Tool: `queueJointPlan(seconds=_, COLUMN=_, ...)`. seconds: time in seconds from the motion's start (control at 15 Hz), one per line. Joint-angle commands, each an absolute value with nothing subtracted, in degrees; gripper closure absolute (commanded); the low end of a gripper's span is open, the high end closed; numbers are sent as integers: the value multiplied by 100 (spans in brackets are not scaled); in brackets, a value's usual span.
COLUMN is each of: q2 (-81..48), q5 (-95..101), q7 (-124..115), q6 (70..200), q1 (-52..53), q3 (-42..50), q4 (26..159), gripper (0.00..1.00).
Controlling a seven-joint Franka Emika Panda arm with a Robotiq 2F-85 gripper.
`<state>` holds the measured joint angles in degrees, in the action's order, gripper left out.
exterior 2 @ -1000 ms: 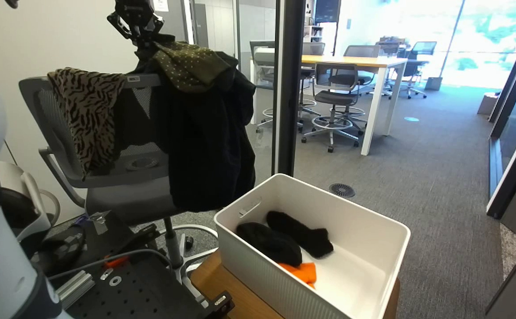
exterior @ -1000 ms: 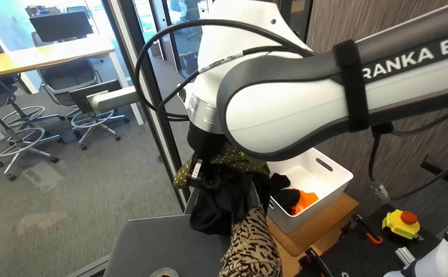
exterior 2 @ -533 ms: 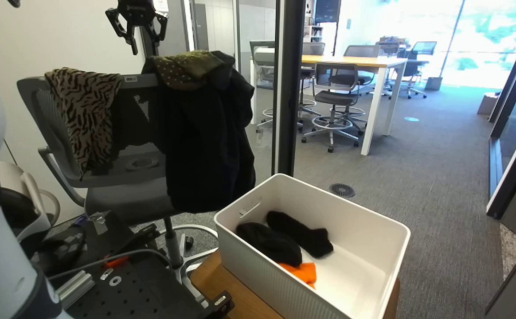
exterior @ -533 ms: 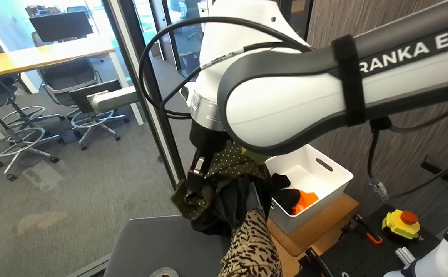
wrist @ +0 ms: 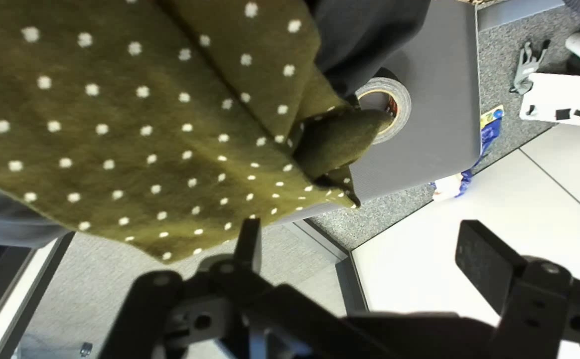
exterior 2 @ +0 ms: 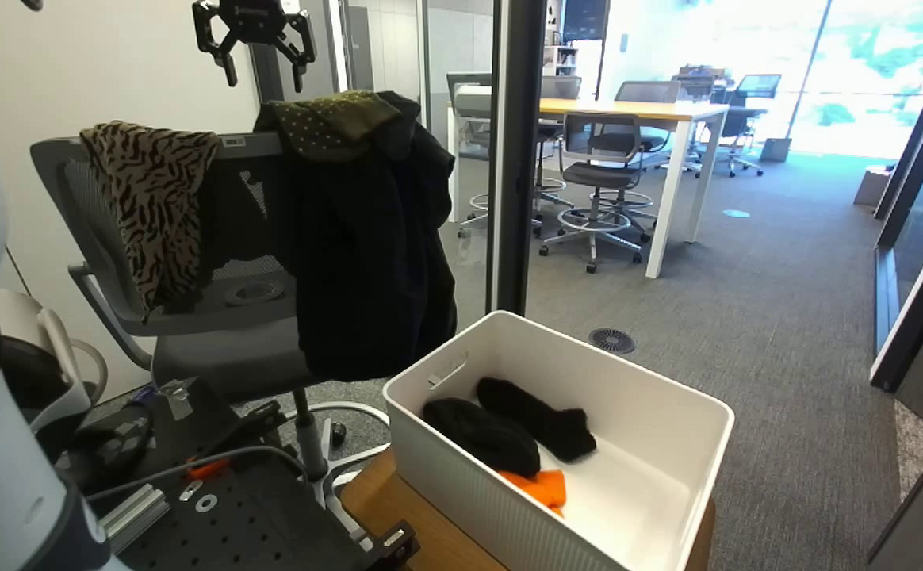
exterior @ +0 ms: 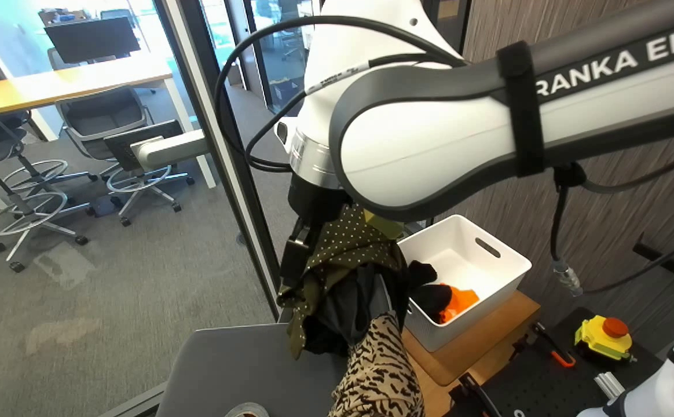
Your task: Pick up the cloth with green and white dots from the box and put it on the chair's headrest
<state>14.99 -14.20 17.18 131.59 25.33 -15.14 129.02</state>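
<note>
The cloth with green and white dots (exterior 2: pixel 338 123) is draped over a black garment on top of the chair's headrest (exterior 2: pixel 263 144). A loose end of the cloth (exterior: pixel 296 330) hangs down over the seat side. Just above the headrest stands my gripper (exterior 2: pixel 265 82), its fingers spread wide and nothing between them. In the wrist view the dotted cloth (wrist: pixel 120 124) fills the upper left, passing behind one fingertip of the gripper (wrist: pixel 360 234). The white box (exterior 2: pixel 628 357) sits lower, on a wooden stand, without the dotted cloth in it.
A tiger-striped cloth (exterior 2: pixel 160 206) and the black garment (exterior 2: pixel 374 277) hang on the chair back. Black items (exterior 2: pixel 485 436) and an orange one (exterior 2: pixel 545 488) lie in the box. A dark post (exterior 2: pixel 513 159) stands behind the chair. A tape roll (wrist: pixel 403 107) rests on the seat.
The gripper was shut on the dotted cloth a second ago. It has opened, let go and risen clear, while the cloth's end has dropped down over the chair.
</note>
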Motion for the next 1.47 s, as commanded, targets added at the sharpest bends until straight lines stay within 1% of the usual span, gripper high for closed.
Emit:
queueJointPlan(seconds=0.0, q2=1568, q5=-1297, q7=1700, q6=12832, q1=2343, q3=-1490, q4=12758, gripper=0)
queueJointPlan(seconds=0.47, q2=2285, q5=-839, q7=1484, q6=11560, q1=1859, q3=-1230, q4=12917, gripper=0)
queueJointPlan(seconds=1.0, q2=4020, q5=-836, q7=-11, q6=10514, q1=1589, q3=-1296, q4=13461, gripper=0)
queueJointPlan(seconds=1.4, q2=5134, q5=-769, q7=-909, q6=9284, q1=1276, q3=-1281, q4=13675, gripper=0)
